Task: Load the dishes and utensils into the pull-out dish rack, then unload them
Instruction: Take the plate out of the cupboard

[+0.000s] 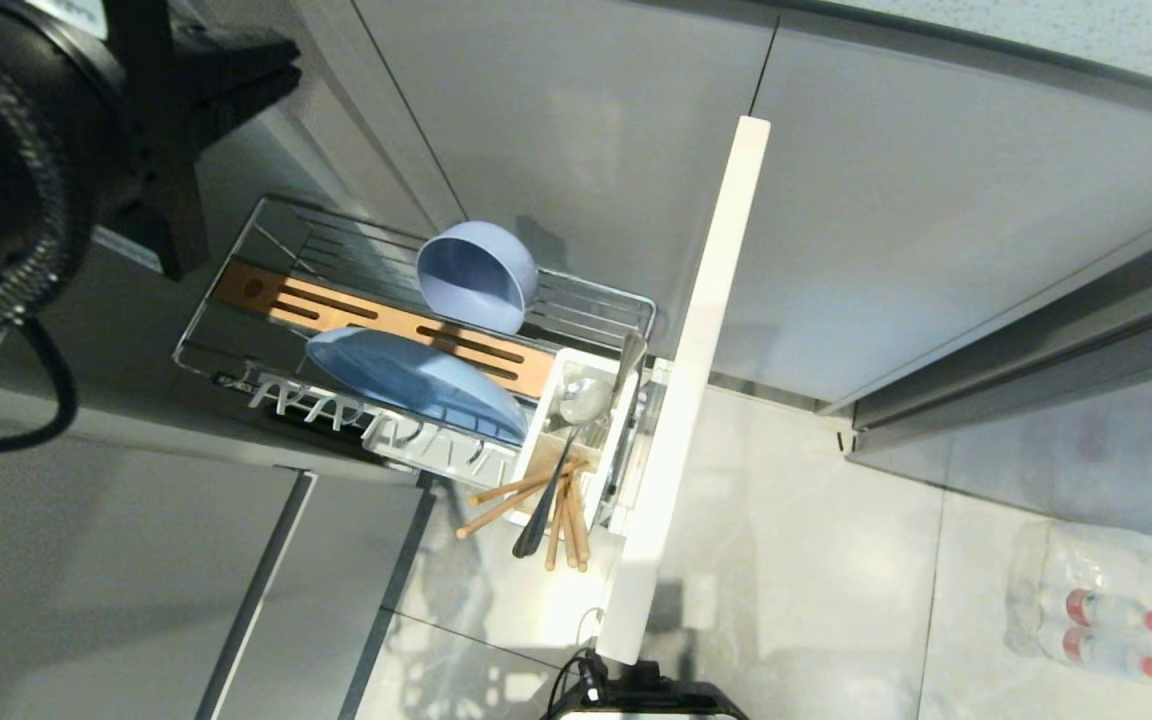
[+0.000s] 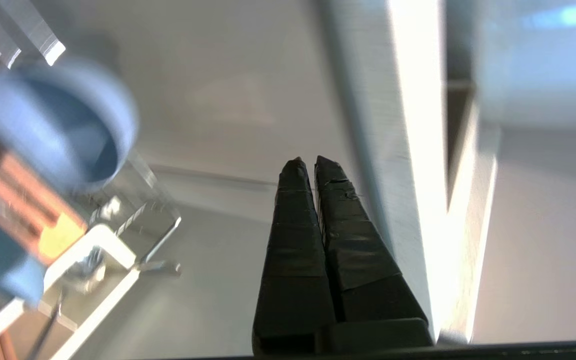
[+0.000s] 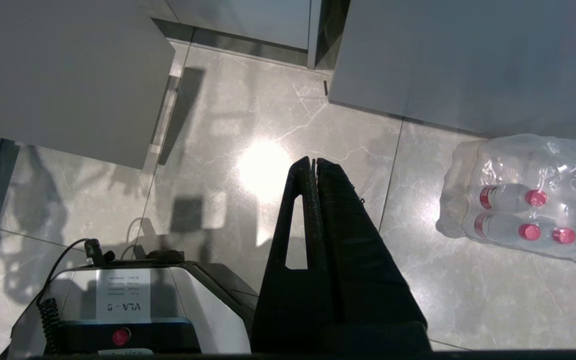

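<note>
While my left gripper (image 2: 305,161) hangs in the air well away from the rack's upright front panel (image 1: 696,350), its two black fingers are pressed flat together and nothing is caught between them. My left arm (image 1: 6,170) fills the upper left corner of the head view, above the far end of the dish rack (image 1: 236,240), which stands pulled out over the floor. The bowl (image 1: 476,272) rests tilted on its side on the wires at the back of the rack, its opening turned toward the wooden bar (image 1: 336,310). The plate (image 1: 416,378) stands on edge, leaning across that bar and the white pegs in front of it. In the white caddy (image 1: 548,395) just beside the panel, the spoon (image 1: 576,420) sits with its shiny bowl up and its dark handle poking out, and the chopsticks (image 1: 521,498) stick out alongside it. My right gripper (image 3: 313,162) points at the tiled floor, well apart from the rack, fingers closed on nothing, near a wrapped pack of bottles (image 3: 523,200).
</note>
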